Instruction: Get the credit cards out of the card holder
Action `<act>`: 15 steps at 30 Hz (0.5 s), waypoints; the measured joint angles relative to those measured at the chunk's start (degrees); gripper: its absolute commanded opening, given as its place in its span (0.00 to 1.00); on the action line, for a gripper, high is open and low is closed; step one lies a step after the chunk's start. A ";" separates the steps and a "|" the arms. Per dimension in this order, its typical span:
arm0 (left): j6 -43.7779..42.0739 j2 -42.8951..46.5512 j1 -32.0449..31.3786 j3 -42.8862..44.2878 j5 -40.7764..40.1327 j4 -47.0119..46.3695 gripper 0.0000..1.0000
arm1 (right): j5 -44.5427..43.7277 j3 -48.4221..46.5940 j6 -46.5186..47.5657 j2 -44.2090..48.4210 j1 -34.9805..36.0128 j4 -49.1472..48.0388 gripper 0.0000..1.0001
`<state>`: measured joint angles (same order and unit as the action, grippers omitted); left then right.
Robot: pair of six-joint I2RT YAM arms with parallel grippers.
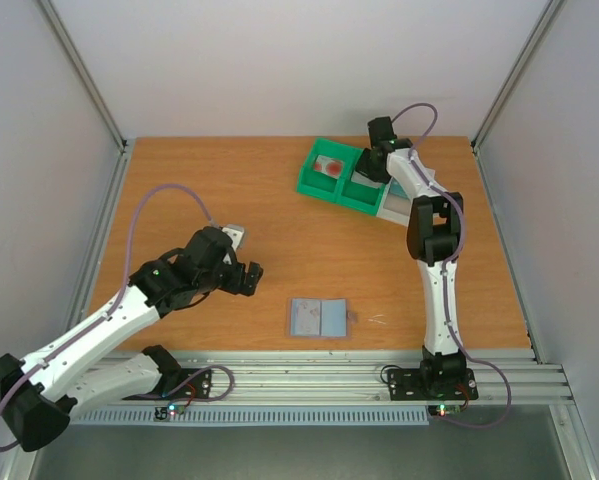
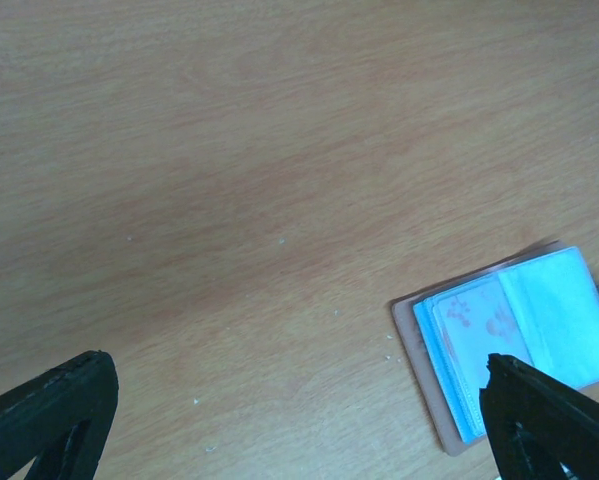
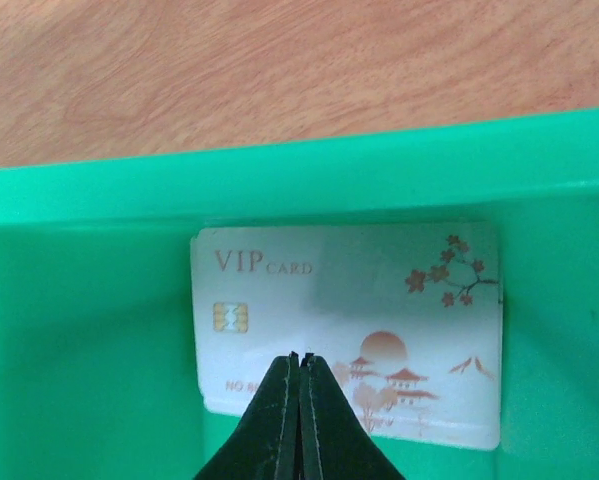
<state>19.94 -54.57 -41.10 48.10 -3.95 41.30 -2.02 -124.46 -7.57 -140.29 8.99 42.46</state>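
The bench (image 1: 179,180) looks like orange-brown wood-grain laminate, smooth and mostly matt with a soft sheen. The card holder (image 2: 539,320) has pale blue, translucent plastic sleeves, slightly glossy, on a tan backing. The tray (image 3: 79,300) is bright green moulded plastic, smooth and semi-gloss. The VIP card (image 3: 349,290) is white, smooth plastic with a shiny gold chip. The right hand (image 3: 300,358) and left hand (image 2: 297,380) are matt black plastic, grainy at the edges. The rails (image 1: 309,375) look like dull silver metal.
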 measured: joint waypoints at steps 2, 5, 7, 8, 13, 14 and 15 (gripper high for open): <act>0.39 -0.98 0.00 0.13 -0.13 0.35 0.99 | 0.96 0.42 0.20 0.76 0.00 0.39 0.03; 1.01 -1.53 0.00 0.22 0.59 0.76 0.99 | 3.08 3.32 0.28 4.04 0.02 0.48 0.06; 1.44 -1.46 0.00 0.22 1.86 0.76 0.99 | 4.15 6.32 0.35 7.26 0.02 0.02 0.08; 1.70 -1.36 0.00 0.22 2.69 0.72 0.98 | 4.70 8.11 0.37 9.22 0.07 -0.04 0.10; 2.60 0.24 0.00 0.22 4.81 0.52 0.96 | 8.17 18.01 0.61 20.13 0.59 -2.32 0.19; 2.82 0.76 0.00 0.22 5.03 0.44 0.96 | 8.79 21.20 0.74 22.99 0.87 -3.26 0.21; 3.15 1.51 0.00 0.22 5.25 0.42 0.96 | 9.38 24.09 0.76 25.51 1.20 -4.00 0.22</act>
<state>23.09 -53.06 -41.10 48.31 1.30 41.71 7.35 -100.38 -6.81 -114.78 10.20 38.46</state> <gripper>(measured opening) 0.962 0.179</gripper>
